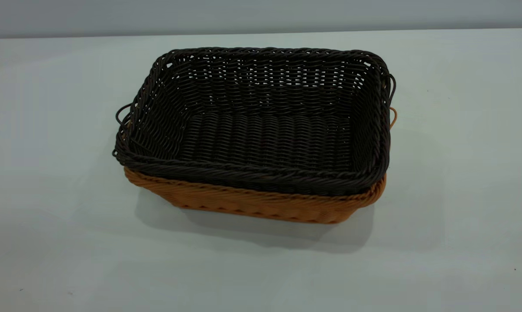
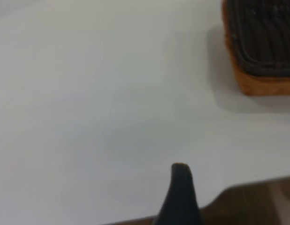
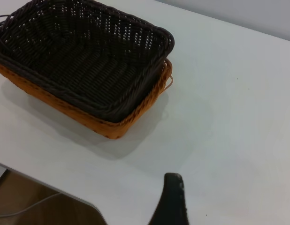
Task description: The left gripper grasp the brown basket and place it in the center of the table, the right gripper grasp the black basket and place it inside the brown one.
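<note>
The black basket [image 1: 265, 130] sits nested inside the brown basket [image 1: 261, 203] in the middle of the table [image 1: 48, 173]. Only the brown basket's lower wall and rim show below the dark rim. Neither gripper appears in the exterior view. In the left wrist view the left gripper [image 2: 225, 187] is empty and well away from the nested black basket [image 2: 262, 37] and brown basket [image 2: 262, 84]; one black finger [image 2: 181, 192] shows with bare table beside it. In the right wrist view the right gripper [image 3: 206, 192] is empty, one finger [image 3: 173, 199] showing, apart from the black basket [image 3: 84, 56] and brown basket [image 3: 112, 124].
The table's edge runs close under both grippers, with brown floor beyond it in the left wrist view [image 2: 253, 204] and the right wrist view [image 3: 41, 201]. A grey wall [image 1: 261, 15] stands behind the table. White tabletop surrounds the baskets.
</note>
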